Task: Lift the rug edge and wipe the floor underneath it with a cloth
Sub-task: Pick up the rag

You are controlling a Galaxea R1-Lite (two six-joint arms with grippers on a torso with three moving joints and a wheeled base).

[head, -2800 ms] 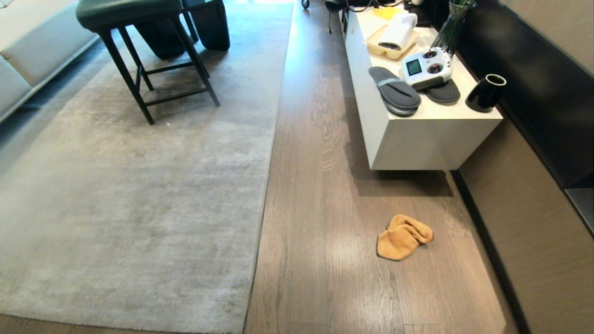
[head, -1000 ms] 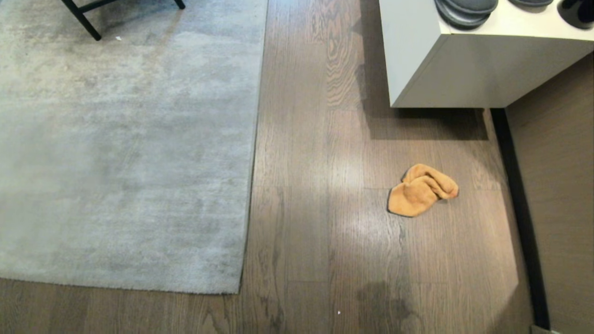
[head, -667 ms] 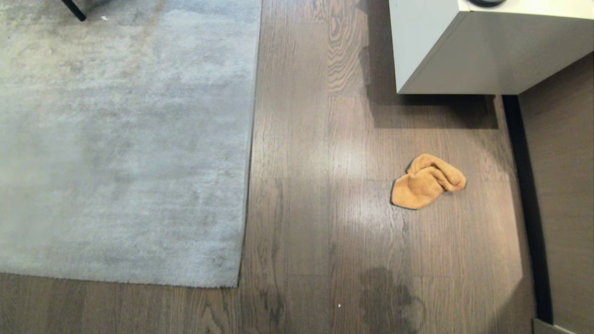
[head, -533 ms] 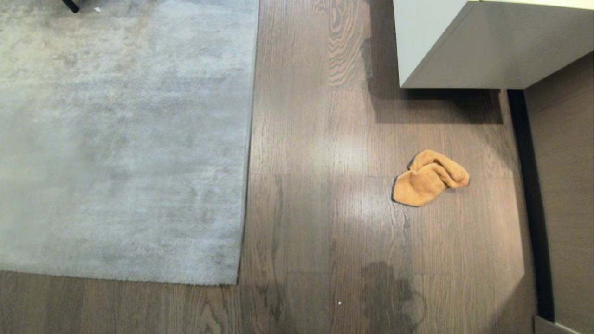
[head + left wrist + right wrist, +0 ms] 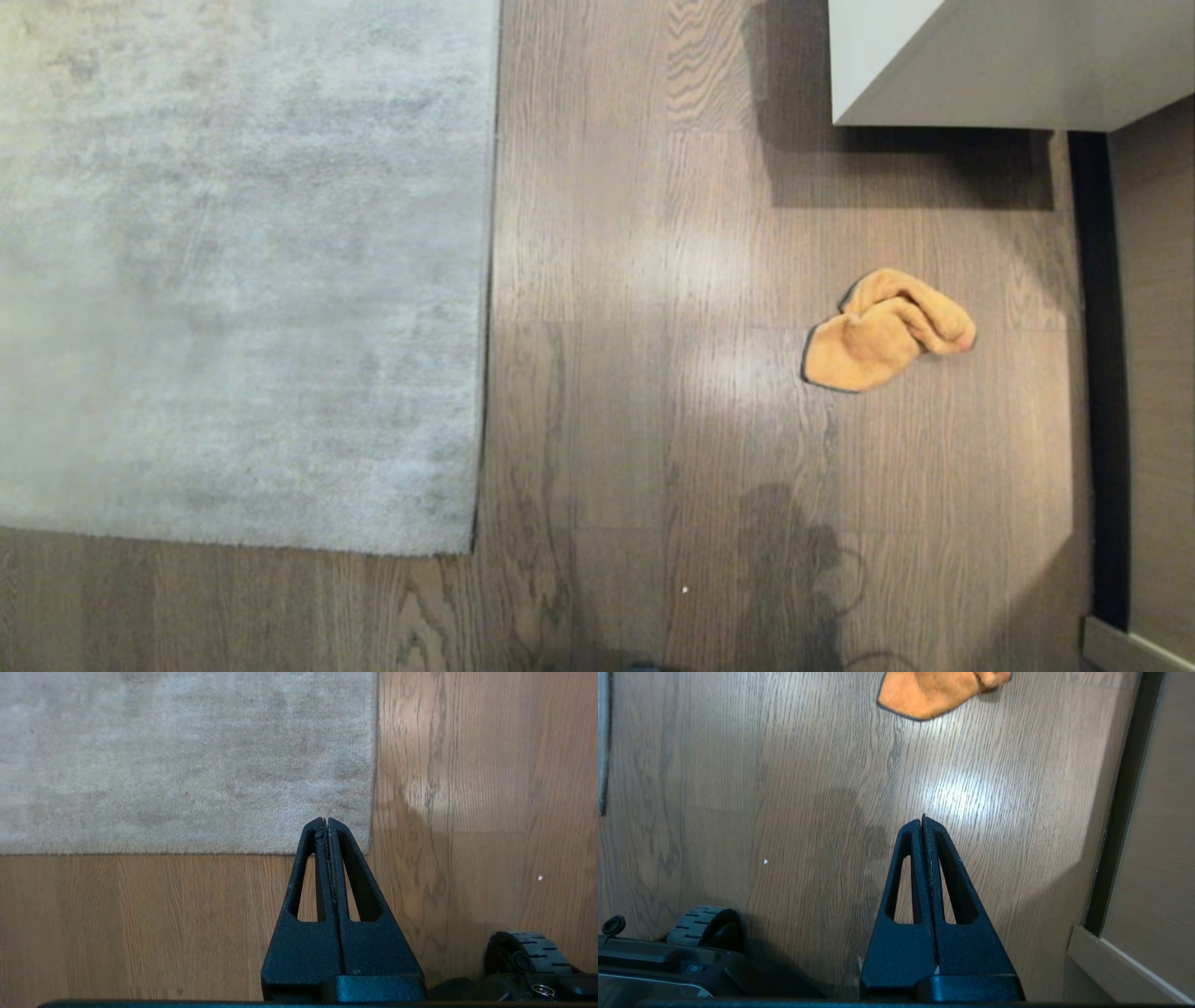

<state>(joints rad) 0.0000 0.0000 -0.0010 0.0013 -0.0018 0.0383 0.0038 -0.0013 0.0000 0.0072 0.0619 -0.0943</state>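
One pale grey short-pile rug edge [image 5: 485,280] lies flat on the brown oak-look plank floor [image 5: 635,420]; fluffy orange cloth [image 5: 882,331] well apart, rightward. I find the left gripper [image 5: 326,822] and right gripper [image 5: 923,820] only in wrist views: both clenched, empty, hanging above the floor.

Rug [image 5: 243,271] lies flat on the floor [image 5: 597,420], filling the left and far part of the head view. Rug edge [image 5: 487,308] runs straight toward the robot and ends in a near corner. Cloth [image 5: 885,331] lies bunched on the floor, well right of the rug. Cabinet [image 5: 980,65] stands behind the cloth, far right. Wall panel [image 5: 1158,373] runs along the right side.
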